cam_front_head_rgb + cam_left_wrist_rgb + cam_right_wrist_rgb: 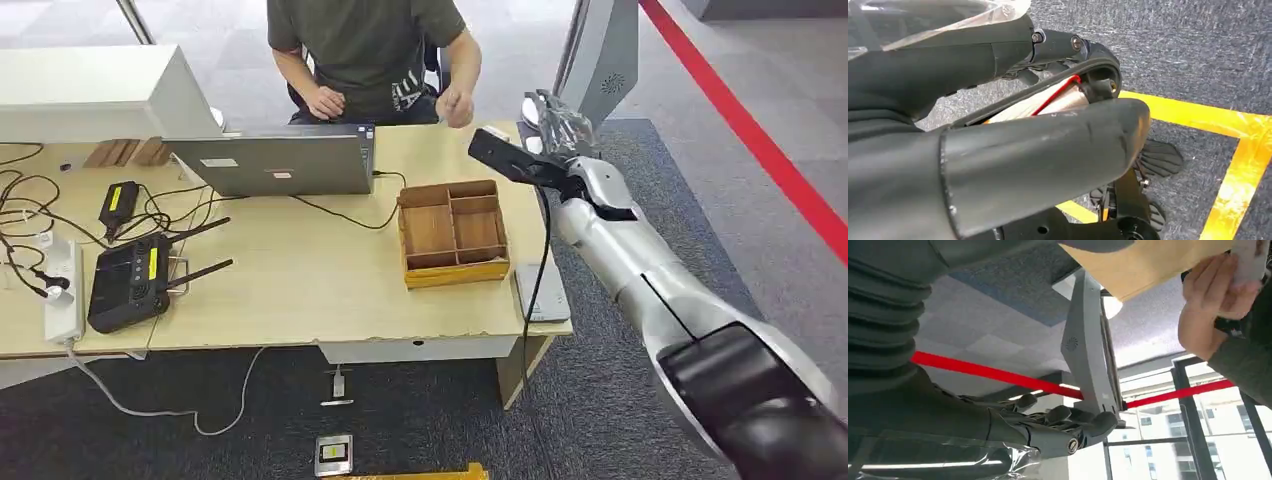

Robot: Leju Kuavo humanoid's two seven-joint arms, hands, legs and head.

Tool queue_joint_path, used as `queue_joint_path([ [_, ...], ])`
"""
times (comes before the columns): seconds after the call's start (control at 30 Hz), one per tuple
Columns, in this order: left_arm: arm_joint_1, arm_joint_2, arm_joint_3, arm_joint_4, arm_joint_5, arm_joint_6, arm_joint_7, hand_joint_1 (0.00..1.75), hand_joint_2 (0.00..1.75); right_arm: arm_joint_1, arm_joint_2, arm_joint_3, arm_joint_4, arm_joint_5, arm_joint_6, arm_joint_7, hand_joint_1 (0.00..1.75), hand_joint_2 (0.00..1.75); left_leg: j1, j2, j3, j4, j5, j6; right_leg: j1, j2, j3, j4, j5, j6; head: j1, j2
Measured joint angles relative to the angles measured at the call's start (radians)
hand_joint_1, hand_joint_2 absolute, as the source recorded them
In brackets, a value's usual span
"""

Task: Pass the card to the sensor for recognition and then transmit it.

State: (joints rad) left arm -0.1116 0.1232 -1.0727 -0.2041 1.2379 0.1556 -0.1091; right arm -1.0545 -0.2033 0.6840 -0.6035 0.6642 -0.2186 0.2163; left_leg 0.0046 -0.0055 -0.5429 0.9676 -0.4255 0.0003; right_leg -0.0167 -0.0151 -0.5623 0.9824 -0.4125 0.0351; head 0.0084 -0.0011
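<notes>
Left hand [998,150] hangs over the floor, fingers open, grip can't tell. Wooden tray [453,232] mid-frame on the table [300,280]. Person's hand [1215,295] holds the card [1250,260] at upper right. Right hand [555,125] raised right of center, fingers apart, empty. Risk: handover misses, card drops off the table edge

The head view looks down from high behind the right hand [560,125] onto the table [300,290]. Each wrist view sits close behind its own hand: the left faces carpet, the right faces past its fingers toward the person's hand [1215,295], shared with the head view.
</notes>
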Motion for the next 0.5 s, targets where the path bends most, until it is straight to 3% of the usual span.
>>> queue_joint_path([
  [0.2, 0.005, 0.000, 0.002, 0.000, -0.015, -0.024, -0.019, 0.00, 0.00, 0.013, -0.065, -0.017, -0.061, 0.012, 0.045, 0.042, 0.00, 0.00, 0.000, 0.000, 0.000, 0.000, 0.000, 0.000, 0.000, 0.000, 0.000, 0.000, 0.000, 0.000, 0.000, 0.000],
  [0.33, 0.006, 0.000, 0.002, 0.000, -0.014, -0.030, -0.017, 0.00, 0.00, 0.089, -0.139, -0.053, -0.199, 0.006, 0.113, 0.060, 0.00, 0.00, 0.000, 0.000, 0.000, 0.000, 0.000, 0.000, 0.000, 0.000, 0.000, -0.001, 0.000, 0.000, 0.000, 0.000],
  [0.5, 0.006, 0.000, 0.002, 0.000, -0.014, -0.030, -0.017, 0.00, 0.00, 0.148, -0.195, -0.090, -0.324, 0.004, 0.135, 0.074, 0.00, 0.00, 0.000, 0.000, 0.000, 0.000, 0.000, 0.000, 0.000, 0.000, 0.000, -0.001, 0.000, 0.000, 0.000, 0.000],
])
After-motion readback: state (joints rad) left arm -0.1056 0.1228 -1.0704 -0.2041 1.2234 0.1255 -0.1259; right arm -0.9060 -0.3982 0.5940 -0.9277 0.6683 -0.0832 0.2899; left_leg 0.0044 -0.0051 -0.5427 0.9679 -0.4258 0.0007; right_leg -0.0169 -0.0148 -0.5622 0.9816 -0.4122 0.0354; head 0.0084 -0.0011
